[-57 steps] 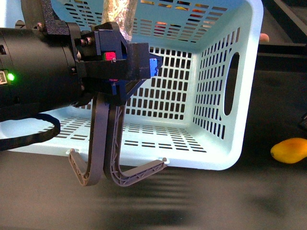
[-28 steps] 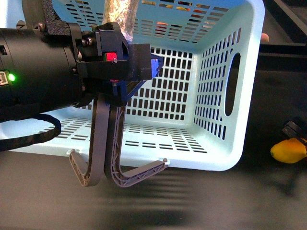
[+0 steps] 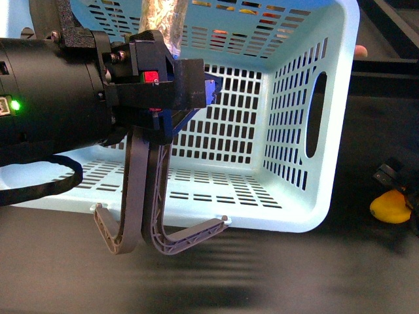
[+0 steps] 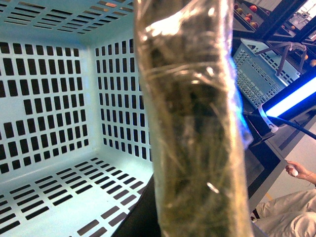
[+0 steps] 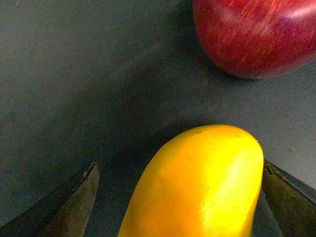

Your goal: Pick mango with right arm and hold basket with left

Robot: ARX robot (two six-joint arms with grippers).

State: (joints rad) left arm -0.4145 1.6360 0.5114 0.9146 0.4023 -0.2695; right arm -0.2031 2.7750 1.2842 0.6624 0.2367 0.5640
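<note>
Front view only catches a sliver of the mango [image 3: 389,208] at the far right edge, on the dark table [image 3: 262,275] well right of the light blue basket [image 3: 275,221], with the right gripper [image 3: 397,175] sitting over its top. The right wrist view fills in the rest: the fingers are spread either side of the fruit, one apart from it and one just beside it, and a red apple [image 5: 252,34] lies near. The mango is smooth, glossy, bright yellow going orange. The left arm [image 3: 52,98], green light on, covers where the grey handles [image 3: 141,190] run up, so its fingers can't be made out; the left wrist view just shows basket walls behind a blurry plastic-wrapped tube [image 4: 192,123]
</note>
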